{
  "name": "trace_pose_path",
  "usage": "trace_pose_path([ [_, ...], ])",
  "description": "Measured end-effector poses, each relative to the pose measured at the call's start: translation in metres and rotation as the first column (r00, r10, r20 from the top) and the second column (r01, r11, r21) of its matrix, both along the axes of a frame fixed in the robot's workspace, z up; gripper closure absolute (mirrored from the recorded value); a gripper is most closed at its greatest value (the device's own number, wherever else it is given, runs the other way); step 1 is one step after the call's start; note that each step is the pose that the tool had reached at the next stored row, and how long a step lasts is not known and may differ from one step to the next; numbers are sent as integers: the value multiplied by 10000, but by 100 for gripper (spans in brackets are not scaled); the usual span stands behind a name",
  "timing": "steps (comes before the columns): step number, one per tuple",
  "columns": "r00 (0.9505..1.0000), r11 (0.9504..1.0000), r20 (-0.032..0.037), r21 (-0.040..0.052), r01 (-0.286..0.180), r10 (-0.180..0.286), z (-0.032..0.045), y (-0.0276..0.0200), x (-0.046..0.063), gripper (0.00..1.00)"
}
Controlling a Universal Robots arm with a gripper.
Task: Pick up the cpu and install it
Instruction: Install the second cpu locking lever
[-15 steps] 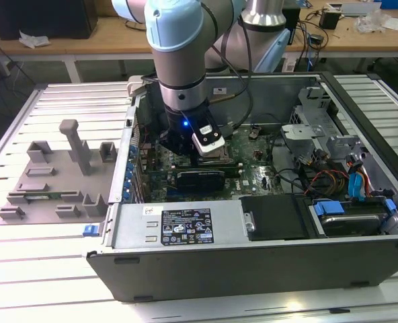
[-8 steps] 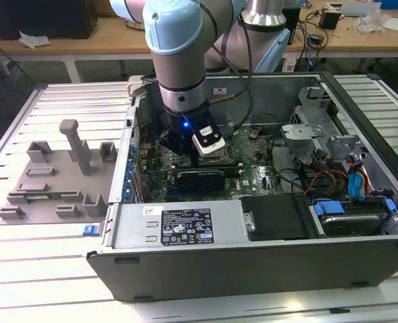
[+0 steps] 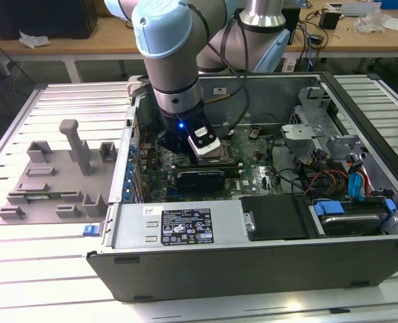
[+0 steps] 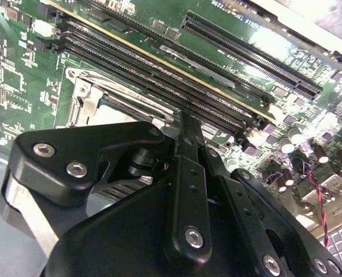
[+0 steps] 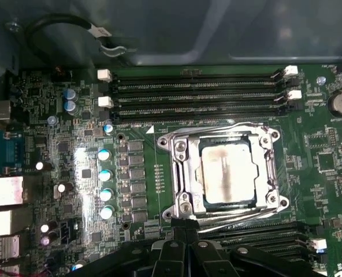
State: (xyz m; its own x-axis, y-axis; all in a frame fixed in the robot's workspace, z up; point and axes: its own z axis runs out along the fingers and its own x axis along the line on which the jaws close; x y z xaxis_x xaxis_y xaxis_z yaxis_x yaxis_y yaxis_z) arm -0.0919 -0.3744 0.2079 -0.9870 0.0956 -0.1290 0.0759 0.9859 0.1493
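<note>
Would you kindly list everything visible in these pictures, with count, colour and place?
computer case: one, grey, lying open on the slatted table.
slatted table: one, white, under the case.
circuit board: one, green, inside the case.
cpu: one, silver, sitting in the socket frame on the circuit board.
socket frame: one, metal, around the cpu.
memory slots: several, black, in rows beside the socket frame.
fixture tray: one, grey, on the table at the exterior view's left of the case.
cables: several, orange, blue and black, at the case's end on the exterior view's right.
robot arm: one, grey and light blue, reaching into the case.
gripper: one, black, above the socket frame's edge.
</note>
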Motion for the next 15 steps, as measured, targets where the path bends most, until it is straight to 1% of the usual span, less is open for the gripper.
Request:
trace_pose_path([
  [2, 10000, 10000, 11, 16, 1, -1, -2, -17, -8, 89],
  [6, 10000, 10000, 12, 16, 1, -1, -2, -79, -13, 89],
  [7, 10000, 10000, 14, 23, 2, -2, -2, -82, -14, 89],
  [9, 10000, 9999, 92, 154, -1, 0, -5, -83, -21, 89],
  [12, 9999, 9997, 147, 239, -7, 4, -15, -84, -41, 89],
  [15, 9998, 9994, 196, 347, -12, 5, -30, -84, -61, 89],
])
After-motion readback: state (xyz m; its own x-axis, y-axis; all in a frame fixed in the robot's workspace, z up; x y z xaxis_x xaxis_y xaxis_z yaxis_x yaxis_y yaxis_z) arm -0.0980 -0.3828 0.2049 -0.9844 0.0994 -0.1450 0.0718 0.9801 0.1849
